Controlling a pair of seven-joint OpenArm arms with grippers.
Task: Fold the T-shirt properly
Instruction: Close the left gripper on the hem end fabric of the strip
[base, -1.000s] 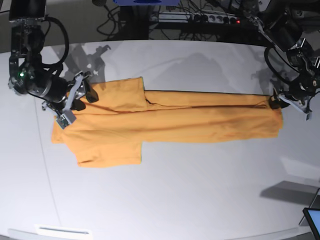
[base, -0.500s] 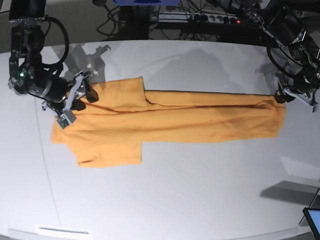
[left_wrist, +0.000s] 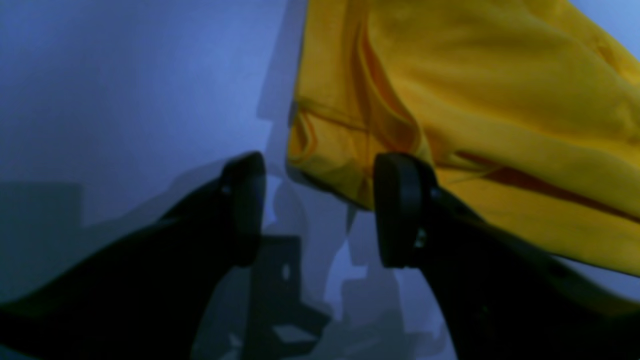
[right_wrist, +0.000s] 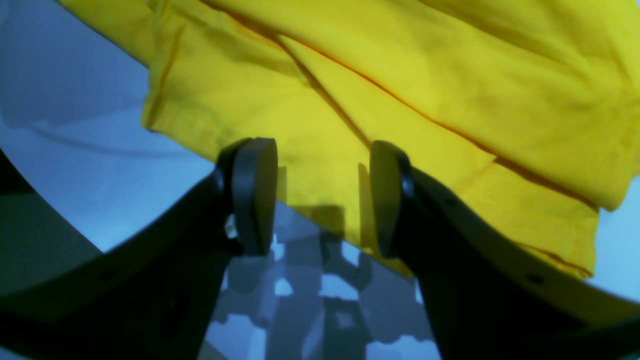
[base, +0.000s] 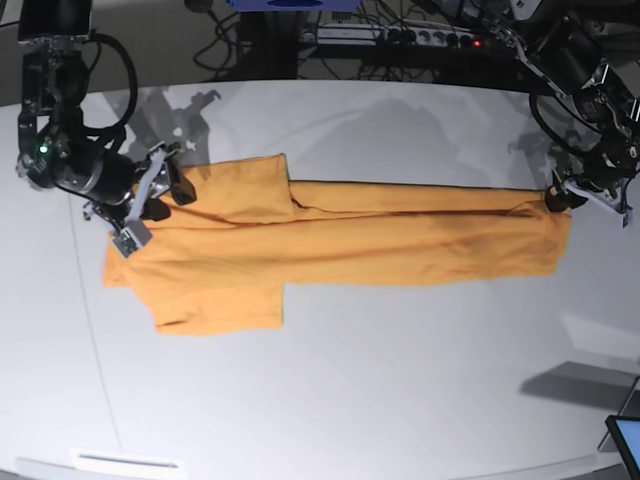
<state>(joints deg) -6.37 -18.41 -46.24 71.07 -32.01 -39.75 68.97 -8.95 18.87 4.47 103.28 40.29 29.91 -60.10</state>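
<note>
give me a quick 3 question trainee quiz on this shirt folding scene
1. True or false: the T-shirt lies folded into a long band across the table, sleeves at the end near the right gripper.
2. Multiple choice: in the left wrist view, the left gripper has its jaws
A. clamped on a sleeve
B. apart, with a shirt corner just beyond them
C. shut on nothing
3. Fill in: in the right wrist view, the right gripper's jaws stand ____ over the shirt's edge.

Key: 1 true; 2 B; 3 apart
</note>
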